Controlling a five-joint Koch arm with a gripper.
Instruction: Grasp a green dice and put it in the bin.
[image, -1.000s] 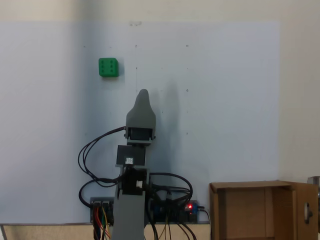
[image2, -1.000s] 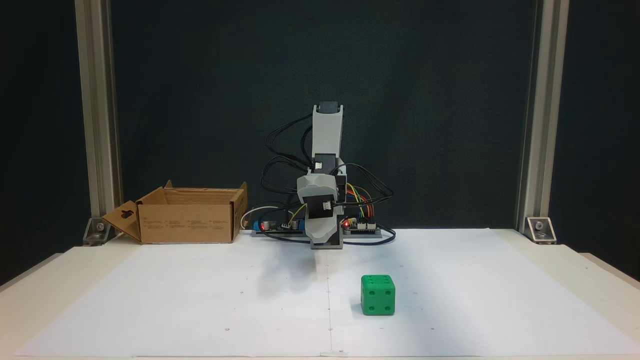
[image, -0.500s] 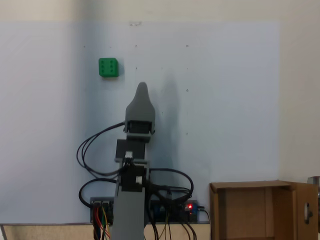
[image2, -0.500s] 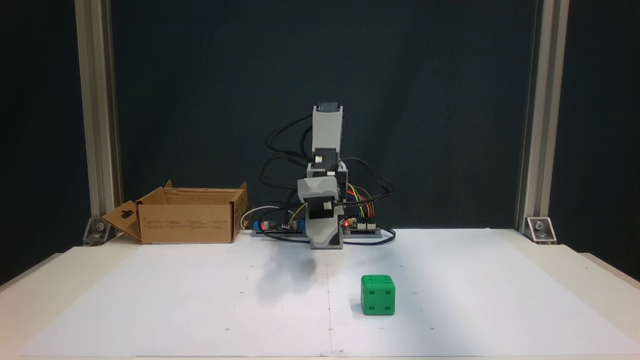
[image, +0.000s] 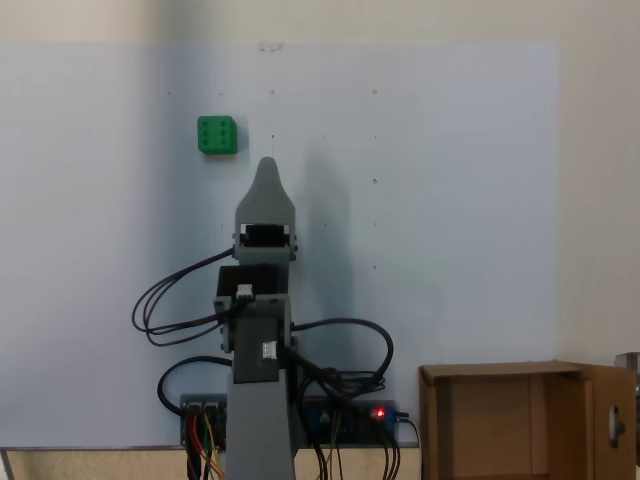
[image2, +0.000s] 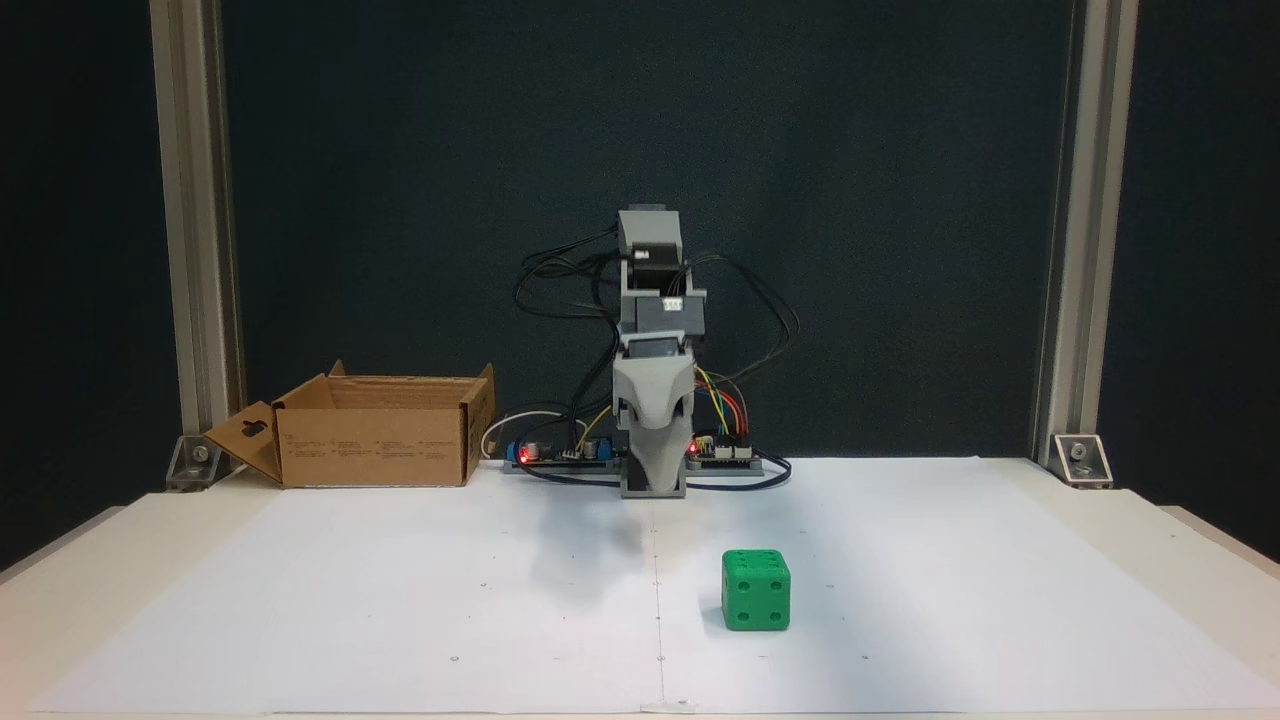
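Green dice (image2: 756, 590) on the white worktop (image2: 900, 600), apart from the pincer (image: 266, 165) hanging above, short of it. Pincer's state impossible to tell, one grey tip showing above the other. Bin (image2: 375, 430) well apart, beside the arm's base.

Arm: one grey arm (image2: 651, 270), standing up from its base, then bending forward and down.
Wires: black loops hang off both sides of the arm.
Gripper: the gripper (image: 266, 166) (image2: 655, 470) points away from the base, tip low.
Jaws: one sits behind the other, so a gap cannot be made out.
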